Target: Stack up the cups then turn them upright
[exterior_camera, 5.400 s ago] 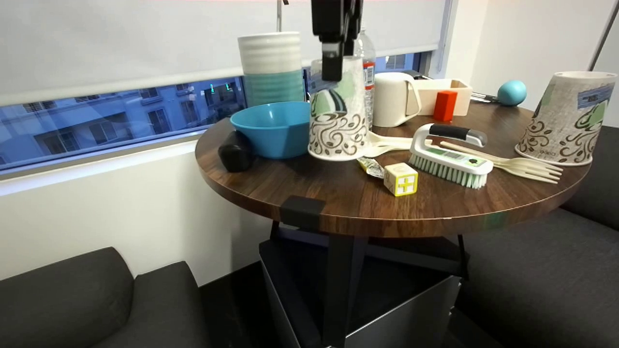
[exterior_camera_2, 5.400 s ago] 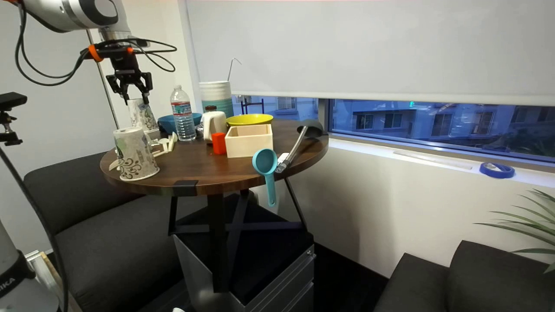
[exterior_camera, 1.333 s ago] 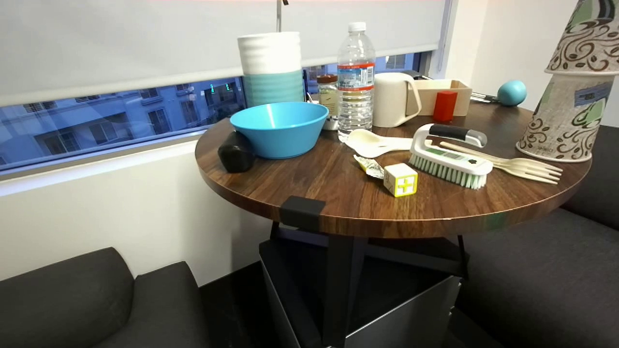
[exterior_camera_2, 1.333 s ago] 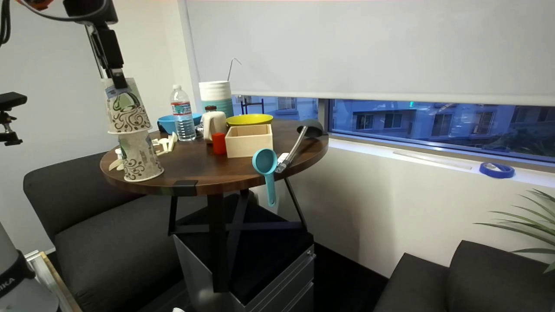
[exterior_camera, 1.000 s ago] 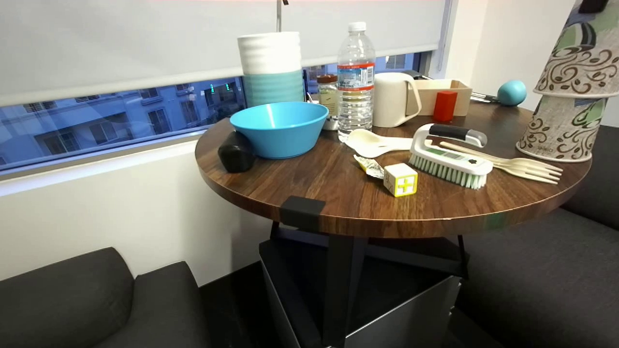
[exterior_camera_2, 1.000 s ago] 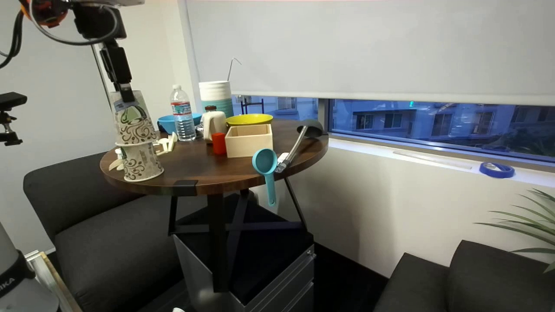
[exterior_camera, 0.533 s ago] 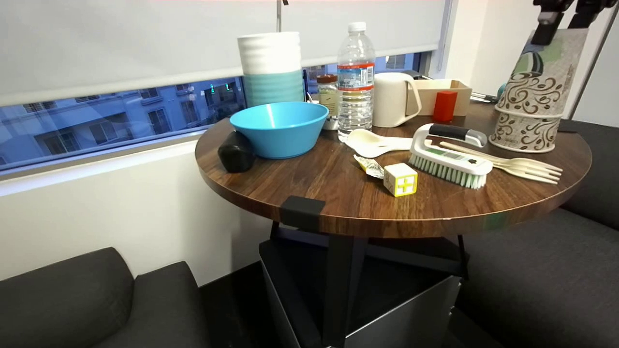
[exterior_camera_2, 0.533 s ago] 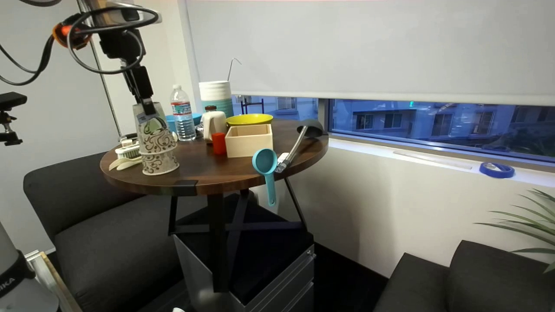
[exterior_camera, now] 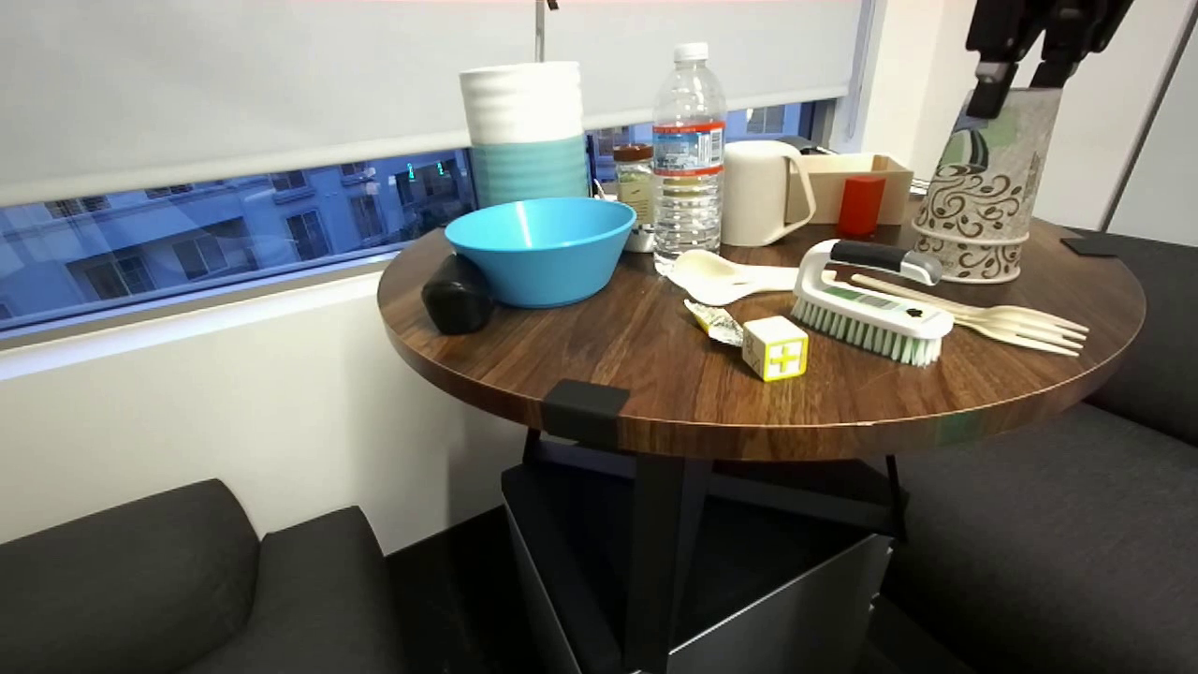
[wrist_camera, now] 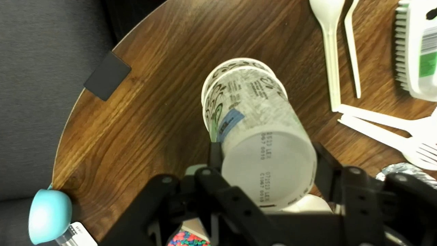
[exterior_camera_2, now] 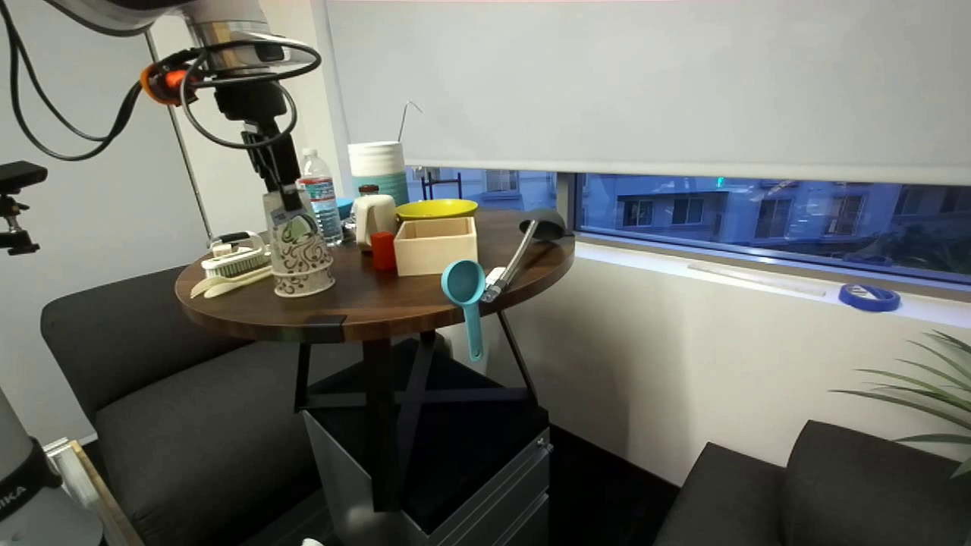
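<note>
Two paper cups with swirly print stand upside down, one nested over the other. The upper cup [exterior_camera: 983,187] covers most of the lower cup [exterior_camera: 978,264], whose rim band shows below in both exterior views; the lower cup also shows in the wrist view [wrist_camera: 235,62]. The upper cup's closed bottom faces up in the wrist view [wrist_camera: 269,167]. My gripper [exterior_camera: 1020,89] comes from above, its fingers [wrist_camera: 215,153] on opposite sides of the upper cup near that bottom, shut on it. The lower cup's rim appears to be on the table [exterior_camera: 655,374].
The scrub brush [exterior_camera: 870,314] and pale forks [exterior_camera: 1020,323] lie close to the cups. The wooden box [exterior_camera_2: 436,254], red block [exterior_camera_2: 383,250], white mug [exterior_camera: 753,192] and water bottle [exterior_camera: 691,168] stand behind. A teal scoop [exterior_camera_2: 463,284] overhangs the table edge.
My gripper carried its cup from beside the blue bowl, lowered it over the other cup, and both then shifted together across the table toward the brush and box, away from the edge.
</note>
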